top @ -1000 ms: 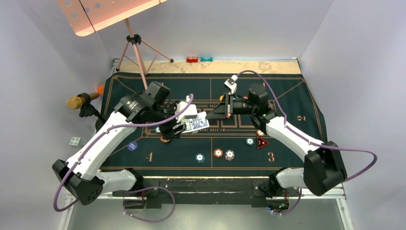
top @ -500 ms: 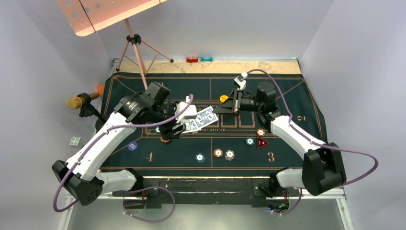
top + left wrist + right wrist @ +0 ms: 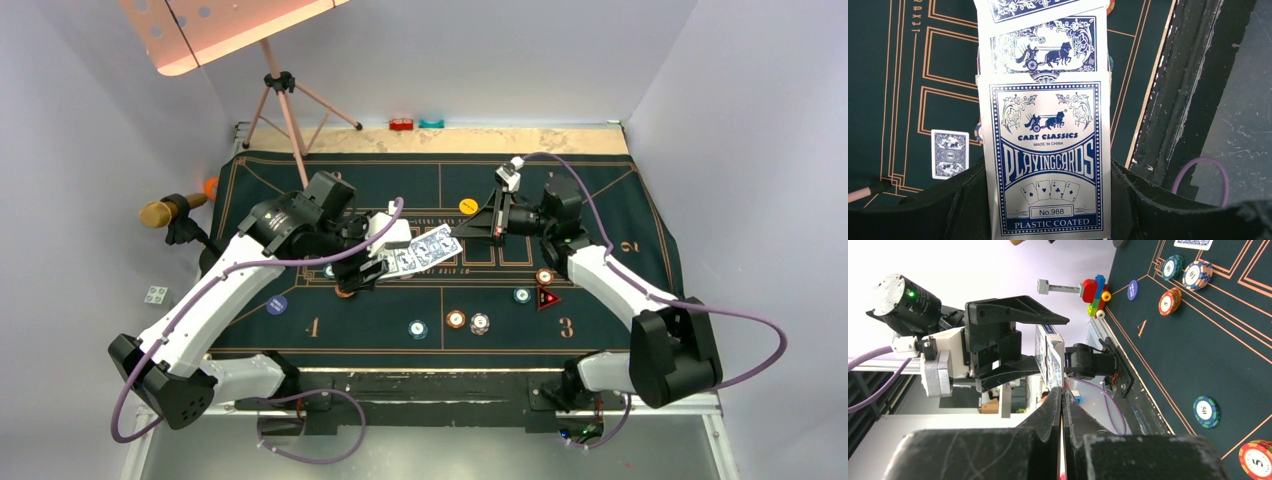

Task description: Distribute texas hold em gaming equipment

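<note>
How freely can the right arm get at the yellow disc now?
Probably yes: the yellow disc lies bare on the mat close beside the right gripper, nothing between them. But that gripper is shut on a card, so it must drop it first.

Card box (image 3: 1045, 165), playing card (image 3: 440, 243) white, blue ornate print; mat (image 3: 370, 320) dark green, gold lines; triangle marker (image 3: 546, 298) red.

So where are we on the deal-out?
Early. Done: poker chips and one dealt card lie on the mat. In hand: left tool grips the card pack; right tool is shut on a second card, fully out of the pack. Left: placing this card, then likely more from the pack.
</note>
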`<state>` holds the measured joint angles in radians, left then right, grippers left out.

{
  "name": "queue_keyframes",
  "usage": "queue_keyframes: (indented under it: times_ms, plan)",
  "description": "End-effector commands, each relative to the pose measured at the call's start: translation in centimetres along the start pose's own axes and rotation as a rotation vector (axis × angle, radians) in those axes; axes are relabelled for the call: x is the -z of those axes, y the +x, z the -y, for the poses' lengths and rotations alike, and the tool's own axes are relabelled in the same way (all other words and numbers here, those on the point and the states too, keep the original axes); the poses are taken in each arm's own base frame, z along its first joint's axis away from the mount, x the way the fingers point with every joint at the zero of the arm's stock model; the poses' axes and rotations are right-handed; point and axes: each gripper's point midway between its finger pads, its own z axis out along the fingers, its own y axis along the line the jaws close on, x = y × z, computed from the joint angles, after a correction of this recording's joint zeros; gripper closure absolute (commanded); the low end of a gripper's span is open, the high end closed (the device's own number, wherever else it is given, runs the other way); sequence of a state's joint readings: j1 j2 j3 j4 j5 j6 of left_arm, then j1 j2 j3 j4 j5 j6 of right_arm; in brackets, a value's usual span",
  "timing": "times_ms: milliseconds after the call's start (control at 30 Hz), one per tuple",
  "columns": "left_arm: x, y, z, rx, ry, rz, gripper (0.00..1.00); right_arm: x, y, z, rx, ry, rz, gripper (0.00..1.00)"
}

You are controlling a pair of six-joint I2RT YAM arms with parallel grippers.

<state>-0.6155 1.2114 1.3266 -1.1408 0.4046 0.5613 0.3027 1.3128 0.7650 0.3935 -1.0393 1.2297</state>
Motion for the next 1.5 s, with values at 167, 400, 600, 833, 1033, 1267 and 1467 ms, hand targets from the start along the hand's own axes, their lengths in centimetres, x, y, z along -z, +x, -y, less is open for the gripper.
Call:
queue_keyframes:
  times_ms: [167, 400, 600, 833, 1033, 1267, 1467]
  plan:
    - [0.4, -1.1, -0.3, -0.023, -0.021, 0.054, 1.00, -0.5, 2.1, -1.1, 0.042, -0.048, -0.039, 1.00]
    - [0.7, -1.2, -0.2, -0.023, -0.021, 0.057, 1.00, -1.5, 2.9, -1.9, 0.041, -0.072, -0.071, 1.00]
    - [0.8, -1.2, -0.1, -0.024, -0.026, 0.061, 1.00, -1.8, 3.0, -1.9, 0.022, -0.072, -0.062, 1.00]
    - [0.6, -0.8, -0.3, -0.019, -0.032, 0.045, 1.00, -1.5, 1.5, -4.1, -0.034, -0.127, -0.022, 1.00]
    - [0.4, -0.4, -0.6, -0.012, -0.046, 0.028, 1.00, -1.0, -0.4, -5.5, -0.042, -0.142, 0.014, 1.00]
    - [0.2, -0.1, -0.7, -0.008, -0.050, 0.019, 1.00, 0.5, -2.5, -5.3, -0.050, -0.144, 0.079, 1.00]
    - [0.5, -0.6, -0.5, -0.010, -0.041, 0.035, 1.00, 2.2, -8.6, -2.7, 0.004, -0.049, 0.194, 1.00]
